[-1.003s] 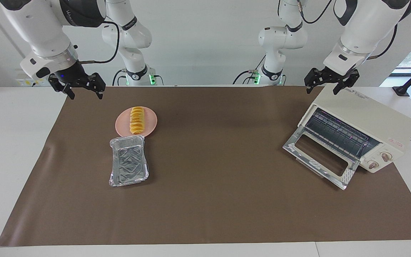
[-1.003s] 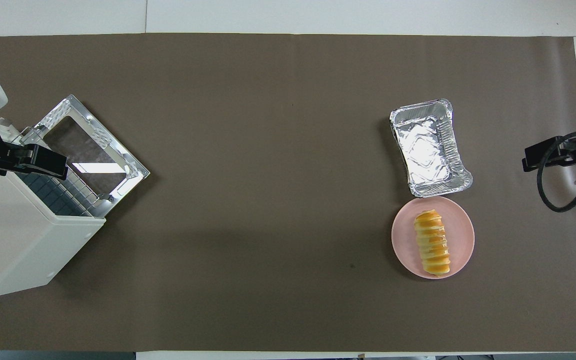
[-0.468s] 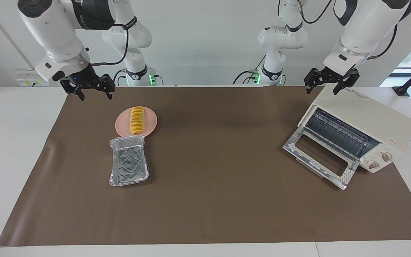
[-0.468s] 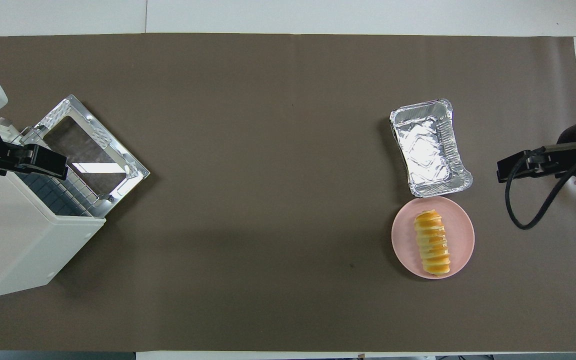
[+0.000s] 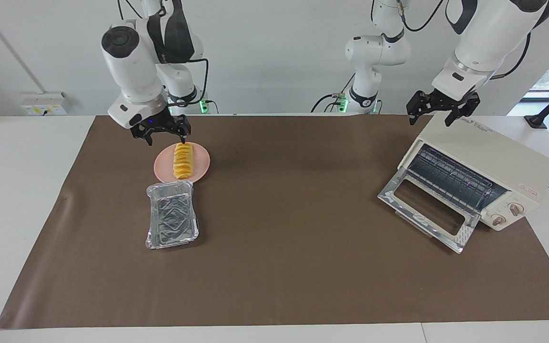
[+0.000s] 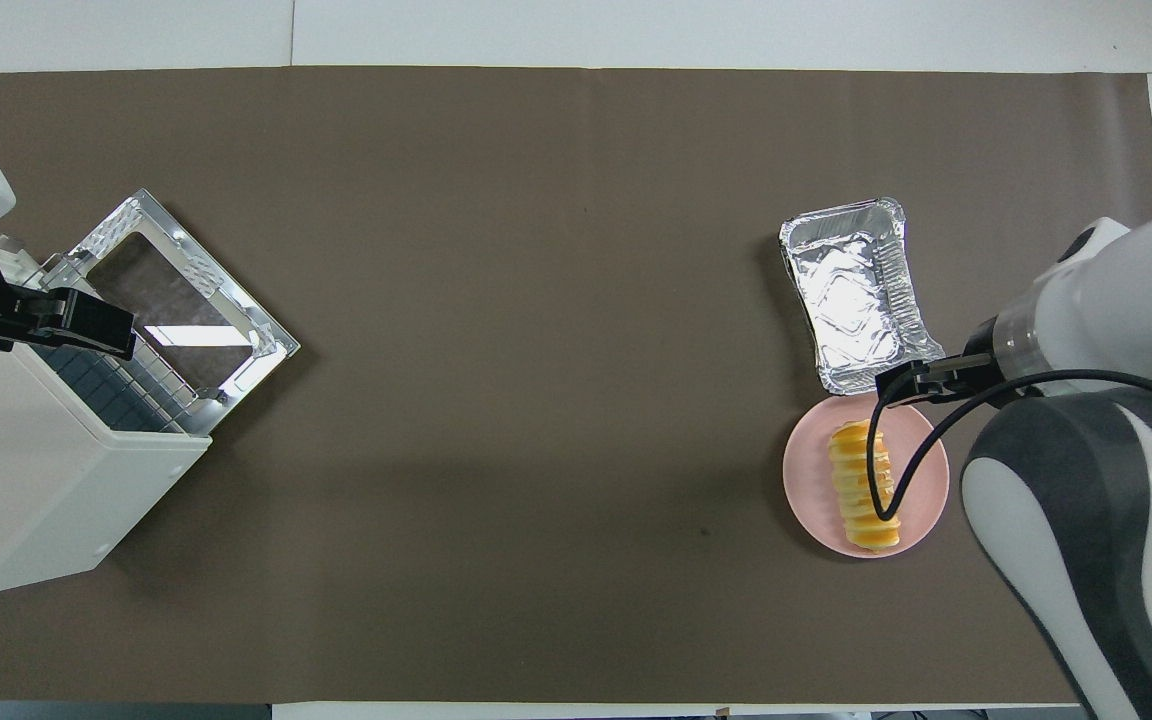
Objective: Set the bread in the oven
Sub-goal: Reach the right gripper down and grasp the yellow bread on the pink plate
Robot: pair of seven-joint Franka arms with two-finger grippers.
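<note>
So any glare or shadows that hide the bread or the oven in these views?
Facing view: the bread is evenly lit, and the oven door glass shows no glare. Overhead view: a bright reflection streaks the door glass, the foil tray glints, and a cable crosses the bread.

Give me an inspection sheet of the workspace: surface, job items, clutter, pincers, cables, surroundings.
Surface: brown mat over a white table.
Bread: on the pink plate, toward the right arm's end, not gripped.
Toaster oven: toward the left arm's end, glass door dropped open, wire rack visible, nothing seen inside.
Clutter: foil tray against the plate, farther from the robots, nothing seen in it.
Right pincer: open, over the tray-side edge of the plate, holding nothing.
Left pincer: open, over the toaster oven's top, waiting.
Cables: black cable looping off the right arm over the bread.
Surroundings: white wall, wall socket, window at the left arm's end.
</note>
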